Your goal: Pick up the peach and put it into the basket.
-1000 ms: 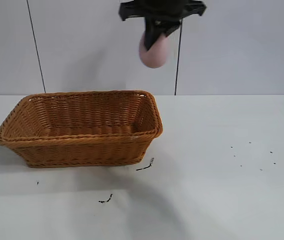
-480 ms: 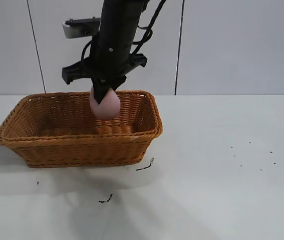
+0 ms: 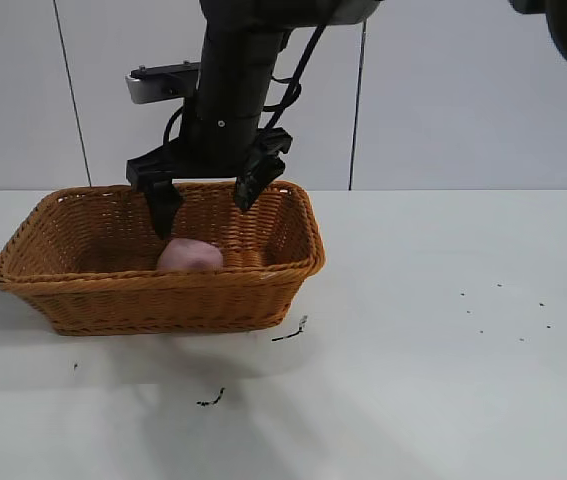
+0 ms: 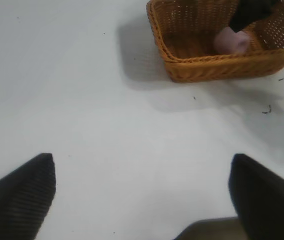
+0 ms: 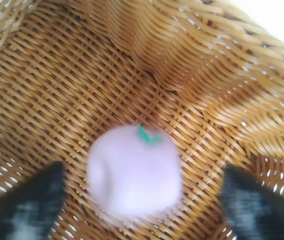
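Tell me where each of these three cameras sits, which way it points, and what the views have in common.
Exterior view: above the table on the arms' own side, looking forward and slightly down over it; shows the right claw open over the basket, peach inside.
Left wrist view: on the left arm, looking across the table at the basket; the left claw open, its fingers at the frame's bottom corners.
Right wrist view: on the right arm, looking straight down into the basket at the peach between its dark fingers.
Shared: basket and peach appear in all three.

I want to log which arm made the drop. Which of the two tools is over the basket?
The right tool, open above the peach lying in the wicker basket. The left tool is open over bare table, away from it.
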`<state>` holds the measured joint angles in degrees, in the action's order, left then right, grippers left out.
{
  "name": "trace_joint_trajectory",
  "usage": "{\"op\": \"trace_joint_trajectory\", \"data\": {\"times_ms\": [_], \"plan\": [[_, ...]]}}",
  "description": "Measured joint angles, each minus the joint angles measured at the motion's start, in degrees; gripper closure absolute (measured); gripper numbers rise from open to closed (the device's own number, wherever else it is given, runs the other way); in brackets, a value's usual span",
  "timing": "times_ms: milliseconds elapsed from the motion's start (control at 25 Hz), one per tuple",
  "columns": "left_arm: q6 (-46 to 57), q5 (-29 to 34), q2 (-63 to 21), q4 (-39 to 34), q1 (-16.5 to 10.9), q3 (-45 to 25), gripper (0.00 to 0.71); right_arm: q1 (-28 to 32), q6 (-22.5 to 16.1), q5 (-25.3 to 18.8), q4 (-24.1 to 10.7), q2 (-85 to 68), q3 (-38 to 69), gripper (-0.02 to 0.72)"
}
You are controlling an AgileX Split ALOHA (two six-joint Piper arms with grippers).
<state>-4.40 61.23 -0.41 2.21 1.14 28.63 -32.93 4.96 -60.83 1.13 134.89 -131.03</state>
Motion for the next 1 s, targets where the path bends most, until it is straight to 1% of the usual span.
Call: {"op": "trace_joint_trajectory", "data": {"times_ms": [120,720,880,1000], "plan": [[0.0,0.0,0.0,0.0,0.0,0.0,0.018,4.0,0.0,-0.98,-0.2,-1.86,-0.27,0.014],[0.0,0.0,0.0,0.0,0.0,0.0,0.018,29.83,-0.22,-6.18,-0.6,-5.51,0.18,0.014],[0.0,0.0,0.0,0.0,0.0,0.0,0.018,34.35,-1.06,-8.24,-0.67,-7.75,0.43,0.014],[0.0,0.0,0.0,0.0,0.0,0.0,0.018,35.66,-1.26,-8.56,-0.72,-11.73,3.83,0.014]]}}
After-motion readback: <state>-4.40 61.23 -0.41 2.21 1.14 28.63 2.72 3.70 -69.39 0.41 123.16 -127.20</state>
